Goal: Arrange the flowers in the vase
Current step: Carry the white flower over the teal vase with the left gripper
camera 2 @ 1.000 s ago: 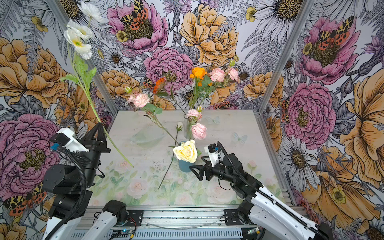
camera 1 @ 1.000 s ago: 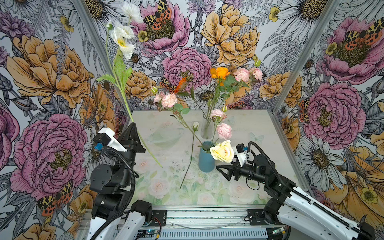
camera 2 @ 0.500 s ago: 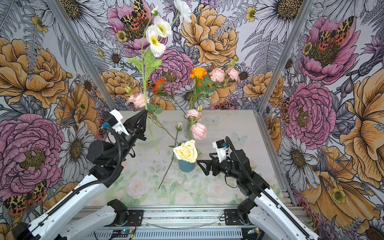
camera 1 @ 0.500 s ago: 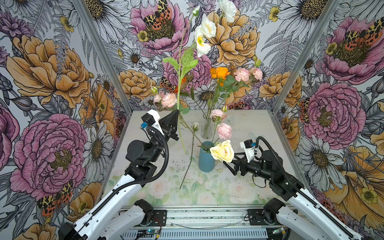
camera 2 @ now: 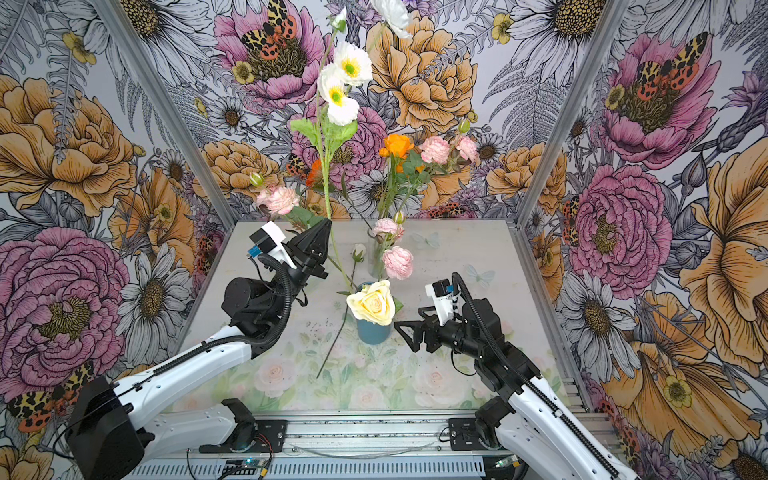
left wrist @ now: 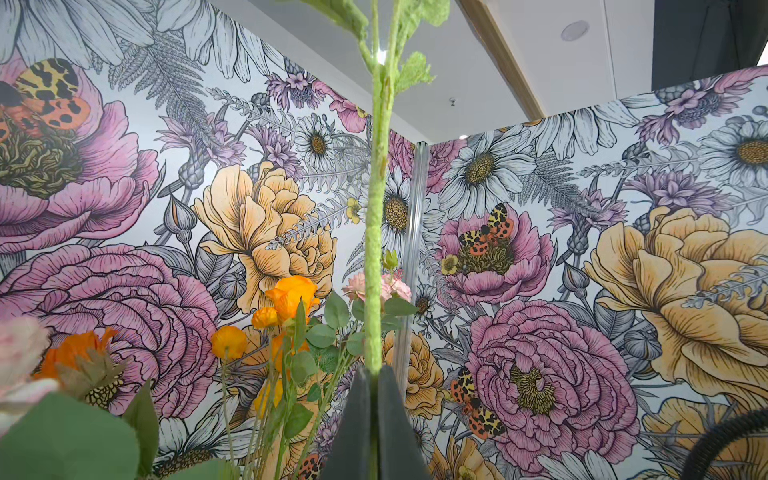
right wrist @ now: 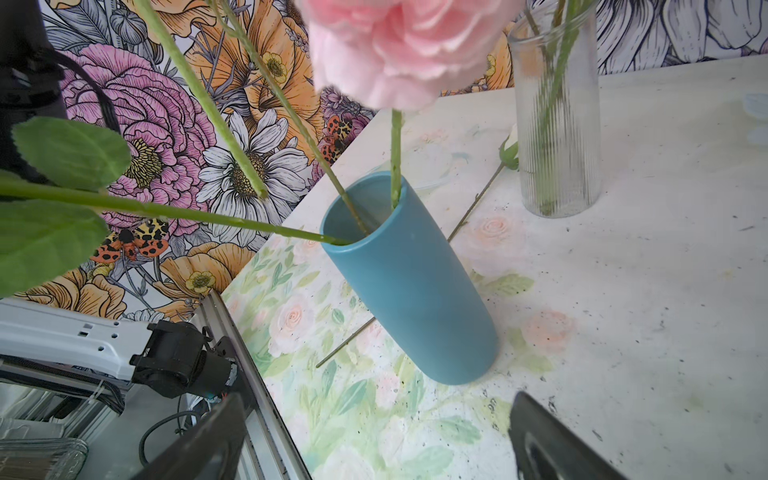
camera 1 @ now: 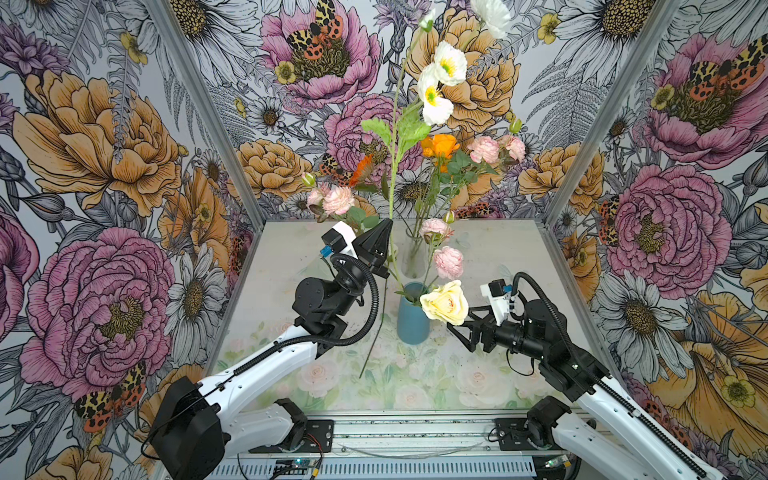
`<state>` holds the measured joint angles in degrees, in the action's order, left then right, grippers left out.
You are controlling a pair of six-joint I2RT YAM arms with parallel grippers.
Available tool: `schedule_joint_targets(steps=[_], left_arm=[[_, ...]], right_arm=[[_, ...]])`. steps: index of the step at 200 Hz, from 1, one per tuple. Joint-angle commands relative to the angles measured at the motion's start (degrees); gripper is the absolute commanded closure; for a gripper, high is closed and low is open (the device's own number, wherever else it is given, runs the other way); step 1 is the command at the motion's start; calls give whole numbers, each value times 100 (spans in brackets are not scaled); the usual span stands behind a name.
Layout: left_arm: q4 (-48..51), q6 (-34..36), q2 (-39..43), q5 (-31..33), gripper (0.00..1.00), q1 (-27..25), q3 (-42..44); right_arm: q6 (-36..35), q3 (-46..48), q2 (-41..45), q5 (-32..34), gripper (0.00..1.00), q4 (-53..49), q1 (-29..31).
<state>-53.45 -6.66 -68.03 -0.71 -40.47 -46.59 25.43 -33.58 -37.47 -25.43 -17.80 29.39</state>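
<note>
1. The blue vase holds the cream rose and pink carnations.
2. The left gripper pinches the white poppy stem, whose lower end is beside the vase mouth, not yet in.
3. The right gripper gapes empty nearby, and one bud stem lies on the table.

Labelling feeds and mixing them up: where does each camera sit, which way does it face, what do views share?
Top views: high in front, looking down on the table; both arms show, left claw shut on the white-flowered stem, right claw open by the blue vase.
Left wrist: behind the left claw, looking up that stem at the walls; fingertips show.
Right wrist: behind the right claw, looking down at the blue vase; fingers show.
Shared: blue vase, in right wrist and both top views.
</note>
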Motion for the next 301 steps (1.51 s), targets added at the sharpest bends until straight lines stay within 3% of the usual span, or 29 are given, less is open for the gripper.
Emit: schedule_joint_targets(steps=[1,44,141,176,248,301], left_arm=[[-575,-21,-134,62,100,-118,64],[-768,239,-440,75,100,-362,175],[-1282,431,-753,34,100,-350,331],[-487,527,-406,27,100,-322,-16],[-315,591,-615,-63,100,-206,-183],[-1740,165,-1237,-593,100,40,298]], right_arm=[[-63,-158,139,-104,1,-37,-44],[-64,-208,41,-169,0,-47,-57],[5,-288,-71,-140,1,-73,-59],[-18,-319,-113,-94,1,-56,-61],[-21,-245,20,-54,0,-48,-62],[-3,-242,5,-241,0,-57,-57]])
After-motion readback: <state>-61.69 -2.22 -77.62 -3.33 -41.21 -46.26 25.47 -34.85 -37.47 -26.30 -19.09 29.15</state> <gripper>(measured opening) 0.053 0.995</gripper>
